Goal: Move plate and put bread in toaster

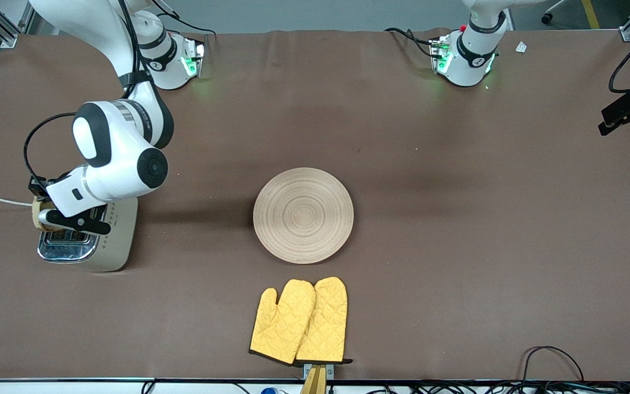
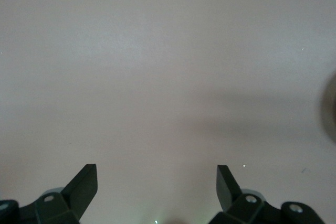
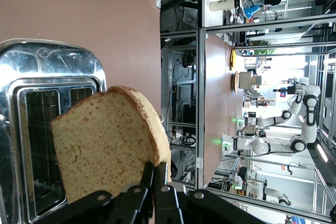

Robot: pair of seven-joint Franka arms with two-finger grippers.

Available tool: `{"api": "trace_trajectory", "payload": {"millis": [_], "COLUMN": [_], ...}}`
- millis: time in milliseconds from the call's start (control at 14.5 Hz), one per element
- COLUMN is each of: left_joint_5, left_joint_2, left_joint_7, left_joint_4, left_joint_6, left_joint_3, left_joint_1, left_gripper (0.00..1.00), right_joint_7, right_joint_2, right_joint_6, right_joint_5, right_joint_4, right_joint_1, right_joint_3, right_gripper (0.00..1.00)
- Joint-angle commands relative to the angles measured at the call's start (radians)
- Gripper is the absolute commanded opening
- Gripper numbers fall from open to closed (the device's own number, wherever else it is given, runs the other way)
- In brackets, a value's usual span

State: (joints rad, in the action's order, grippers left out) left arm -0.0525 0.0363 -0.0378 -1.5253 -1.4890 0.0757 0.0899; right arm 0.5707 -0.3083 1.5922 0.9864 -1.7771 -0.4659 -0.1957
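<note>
So the brown-covered table [image 1: 457, 230] fills nearly the whole front view, with the plate [image 1: 303, 215] sitting dead center and a pair of yellow oven mitts [image 1: 299, 321] just below it near the bottom edge. Over at mid-left, the right pincer [image 1: 47, 214] is clamped on the bread [image 3: 105, 145] right above the toaster [image 1: 86, 241] and its slots. The left pincer [image 2: 156, 182] hangs wide apart over bare table, that arm just waiting. Lab frames and more robots crowd the right wrist view's right half.

Right hand [image 1: 47, 214] over toaster [image 1: 108, 246], plate [image 1: 303, 215] mid-table, yellow mitts [image 1: 299, 321]
</note>
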Motion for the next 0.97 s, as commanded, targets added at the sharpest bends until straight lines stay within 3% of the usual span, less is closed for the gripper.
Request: {"api": "trace_trajectory", "payload": {"millis": [0,898], "left_joint_5": [0.014,0.014], "left_joint_2": [-0.009,-0.044], "left_joint_7": [0.018,0.016], "left_joint_4": [0.002,0.031], "left_joint_6": [0.007,0.003], "left_joint_3": [-0.005,0.001], "left_joint_1": [0.001,-0.015], "left_gripper": [1.00,1.00], "right_joint_7": [0.008,0.012], "right_joint_2": [-0.014,-0.037], "right_joint_6": [0.003,0.006], "right_joint_5": [0.023,0.009], "right_joint_4": [0.016,0.036], "right_joint_1": [0.001,-0.048], "right_joint_3": [0.006,0.007], "right_gripper": [0.00,0.00]}}
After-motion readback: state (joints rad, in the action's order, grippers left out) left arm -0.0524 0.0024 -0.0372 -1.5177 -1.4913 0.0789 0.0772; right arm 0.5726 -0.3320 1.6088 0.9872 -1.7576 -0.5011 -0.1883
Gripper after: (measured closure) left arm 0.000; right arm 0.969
